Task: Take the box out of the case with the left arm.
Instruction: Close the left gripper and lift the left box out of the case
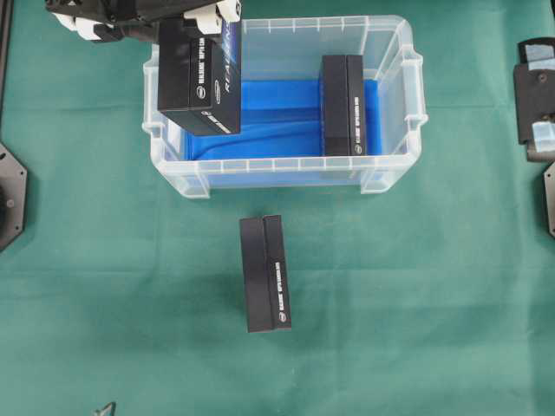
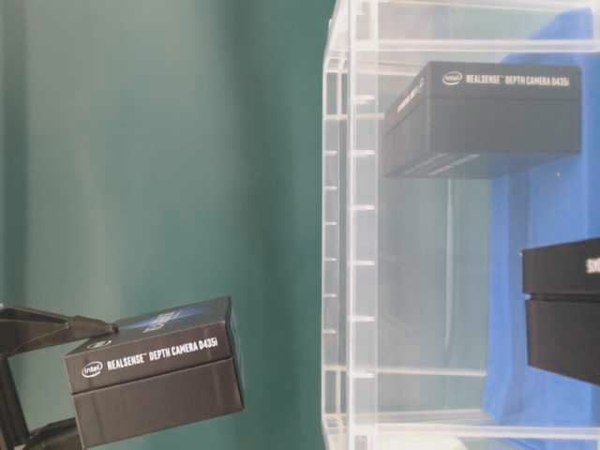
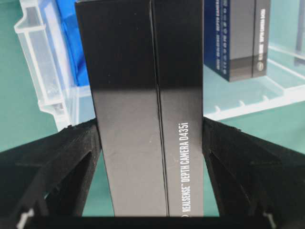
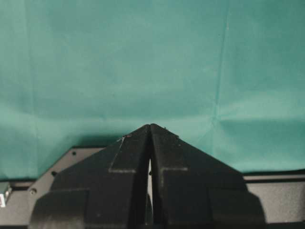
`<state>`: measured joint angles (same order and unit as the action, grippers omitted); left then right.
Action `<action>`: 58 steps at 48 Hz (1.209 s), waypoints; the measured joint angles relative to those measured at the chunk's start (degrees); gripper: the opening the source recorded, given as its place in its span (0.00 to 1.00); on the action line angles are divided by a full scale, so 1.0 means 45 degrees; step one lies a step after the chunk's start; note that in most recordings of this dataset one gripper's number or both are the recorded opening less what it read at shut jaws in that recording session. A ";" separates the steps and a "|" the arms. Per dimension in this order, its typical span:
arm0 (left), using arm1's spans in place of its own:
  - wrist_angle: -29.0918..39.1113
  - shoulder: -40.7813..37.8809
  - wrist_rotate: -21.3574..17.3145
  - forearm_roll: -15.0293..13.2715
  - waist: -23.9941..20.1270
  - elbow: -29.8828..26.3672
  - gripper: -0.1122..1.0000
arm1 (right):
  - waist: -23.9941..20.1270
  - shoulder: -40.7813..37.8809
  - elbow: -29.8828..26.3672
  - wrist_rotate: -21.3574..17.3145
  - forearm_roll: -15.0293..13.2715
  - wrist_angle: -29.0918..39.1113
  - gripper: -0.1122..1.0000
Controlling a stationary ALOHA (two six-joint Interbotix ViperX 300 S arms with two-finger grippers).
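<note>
My left gripper (image 3: 150, 131) is shut on a black RealSense box (image 3: 147, 95), one finger pressing each long side. In the overhead view that box (image 1: 198, 74) hangs raised over the left rim of the case (image 1: 395, 178), a clear bin with a blue bottom, with the left gripper (image 1: 186, 26) reaching in from the top left. From table level the held box (image 2: 155, 380) shows outside the clear wall (image 2: 342, 281). A second black box (image 1: 344, 104) stands inside the case on its right side. My right gripper (image 4: 150, 126) is shut and holds nothing.
A third black box (image 1: 265, 273) lies on the green cloth in front of the case. The right arm (image 1: 533, 95) rests at the right edge. Black base plates (image 1: 10, 195) sit at the left and right edges of the table.
</note>
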<state>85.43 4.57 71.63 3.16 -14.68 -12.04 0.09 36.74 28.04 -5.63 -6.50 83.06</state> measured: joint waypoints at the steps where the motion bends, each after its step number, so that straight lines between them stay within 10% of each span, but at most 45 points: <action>1: 0.0000 0.0000 0.0020 0.0000 0.0000 0.0000 0.68 | 0.0000 0.0020 -0.0020 0.0000 0.0000 0.0000 0.10; 58: 0.0000 0.0000 0.0117 0.0000 0.0000 0.0176 0.68 | 0.0000 0.0000 0.0000 0.0000 0.0020 0.0000 0.10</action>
<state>85.43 4.57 72.16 3.16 -14.68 -11.25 0.09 36.74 28.04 -5.63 -6.42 83.06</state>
